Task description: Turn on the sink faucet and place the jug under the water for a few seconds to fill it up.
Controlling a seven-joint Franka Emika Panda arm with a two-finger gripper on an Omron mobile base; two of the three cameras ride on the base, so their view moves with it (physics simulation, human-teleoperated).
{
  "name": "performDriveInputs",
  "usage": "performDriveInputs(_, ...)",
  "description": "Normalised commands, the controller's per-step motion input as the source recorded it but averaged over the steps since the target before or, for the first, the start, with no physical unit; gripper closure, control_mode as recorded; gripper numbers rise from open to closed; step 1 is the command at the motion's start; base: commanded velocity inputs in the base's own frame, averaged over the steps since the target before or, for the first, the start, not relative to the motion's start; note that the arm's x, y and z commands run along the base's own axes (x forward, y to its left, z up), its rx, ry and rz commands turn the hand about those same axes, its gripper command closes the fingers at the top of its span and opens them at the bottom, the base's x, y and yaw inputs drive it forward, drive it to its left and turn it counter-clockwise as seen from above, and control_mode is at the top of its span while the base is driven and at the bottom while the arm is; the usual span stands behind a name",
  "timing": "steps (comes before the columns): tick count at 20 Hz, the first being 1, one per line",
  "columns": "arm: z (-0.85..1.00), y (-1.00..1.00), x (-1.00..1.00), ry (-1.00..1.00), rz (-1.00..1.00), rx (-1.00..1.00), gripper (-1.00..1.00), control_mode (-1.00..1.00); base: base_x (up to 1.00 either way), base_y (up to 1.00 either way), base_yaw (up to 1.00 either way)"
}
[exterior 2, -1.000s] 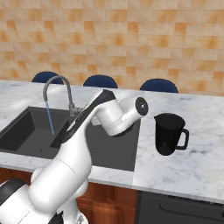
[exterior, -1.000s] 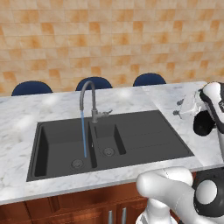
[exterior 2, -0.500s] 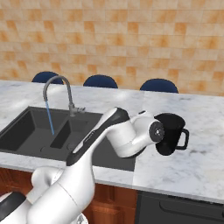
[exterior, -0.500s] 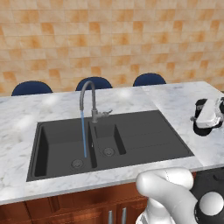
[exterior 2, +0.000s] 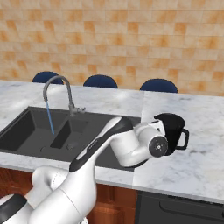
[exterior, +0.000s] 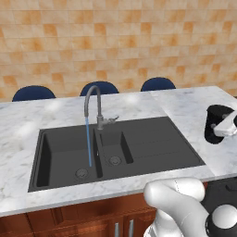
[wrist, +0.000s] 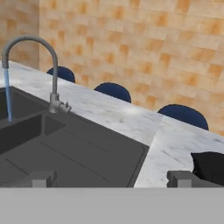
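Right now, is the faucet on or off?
On. A thin blue stream of water falls from the faucet spout into the left basin of the sink.

2 base views look down over the sink (exterior: 139,143) from behind. Both share it. The hand view sits low, near the desk (wrist: 131,118).

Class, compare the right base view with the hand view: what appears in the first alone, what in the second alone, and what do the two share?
Right base view alone: the jug's handle and open rim, the round drains low in the sink, and the white arm reaching towards the jug.

Hand view alone: the two grey fingertips at the bottom, set apart, the jug beside the right one.

Shared: the sink faucet with the water running, the jug on the marble counter, blue chairs and the tiled wall.
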Motion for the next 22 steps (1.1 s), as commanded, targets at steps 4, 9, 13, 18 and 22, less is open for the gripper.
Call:
performDriveInputs(4,-0.02,-0.69,0.01,-0.01,-0.11,0.06,-1.00,-1.00,0.00,0.00,0.00)
performDriveInputs(9,0.00,-0.68,0.00,-0.04,-0.01,0.08,-1.00,-1.00,0.00,0.00,0.00)
performDriveInputs(13,0.00,-0.59,0.01,-0.02,0.00,0.06,-1.00,-1.00,0.00,0.00,0.00)
performDriveInputs(18,-0.05,-0.50,0.04,0.00,0.02,0.01,-1.00,-1.00,0.00,0.00,0.00)
performDriveInputs(22,-0.03,-0.41,0.01,0.00,0.00,0.00,-1.00,-1.00,0.00,0.00,0.00)
